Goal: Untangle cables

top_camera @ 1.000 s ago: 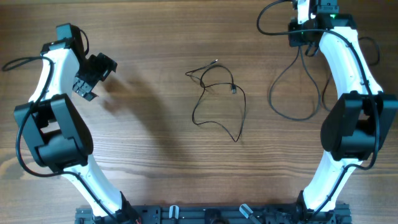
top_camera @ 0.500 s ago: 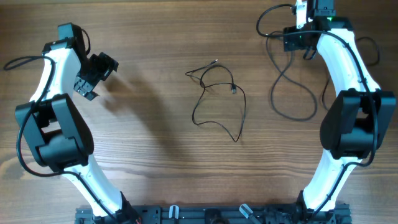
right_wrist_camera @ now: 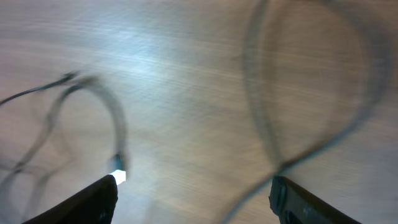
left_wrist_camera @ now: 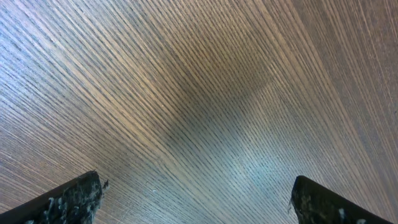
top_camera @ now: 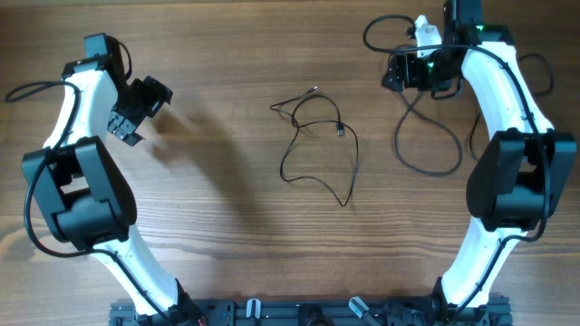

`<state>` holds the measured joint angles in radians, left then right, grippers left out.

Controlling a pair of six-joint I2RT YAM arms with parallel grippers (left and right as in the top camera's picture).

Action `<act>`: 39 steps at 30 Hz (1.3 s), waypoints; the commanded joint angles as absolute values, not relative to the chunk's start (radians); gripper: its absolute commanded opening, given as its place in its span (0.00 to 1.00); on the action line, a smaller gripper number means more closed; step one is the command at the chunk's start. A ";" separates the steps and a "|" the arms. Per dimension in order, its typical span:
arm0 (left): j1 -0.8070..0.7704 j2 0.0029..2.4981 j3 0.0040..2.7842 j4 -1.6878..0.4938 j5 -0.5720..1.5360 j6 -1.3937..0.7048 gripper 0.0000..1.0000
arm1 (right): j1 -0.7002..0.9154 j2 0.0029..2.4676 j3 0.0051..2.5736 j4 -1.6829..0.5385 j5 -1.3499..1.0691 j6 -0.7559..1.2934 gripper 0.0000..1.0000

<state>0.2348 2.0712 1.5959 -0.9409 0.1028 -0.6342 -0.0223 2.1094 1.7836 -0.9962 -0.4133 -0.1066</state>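
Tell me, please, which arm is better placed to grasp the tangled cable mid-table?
Probably the right: the right pincer, open, hangs nearer the cable, and thin loops show in its wrist view. The left pincer faces only bare table.

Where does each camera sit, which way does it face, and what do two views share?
Overhead: above the table, looking straight down on the cables; left arm with left gripper and right arm with right gripper show.
Left wrist: on the left arm, facing bare wood; two fingertips show.
Right wrist: on the right arm, facing blurred cables; two fingertips show.
Shared: overhead and right wrist both show cables.
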 commanded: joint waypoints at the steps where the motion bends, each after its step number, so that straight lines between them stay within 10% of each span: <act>1: 0.231 2.074 1.588 -0.938 0.097 -0.636 1.00 | -0.002 2.125 1.776 -1.050 -0.617 -0.097 0.83; 39: 0.231 2.075 1.588 -0.939 0.097 -0.636 1.00 | 0.598 2.154 1.771 -0.813 -0.103 0.104 0.95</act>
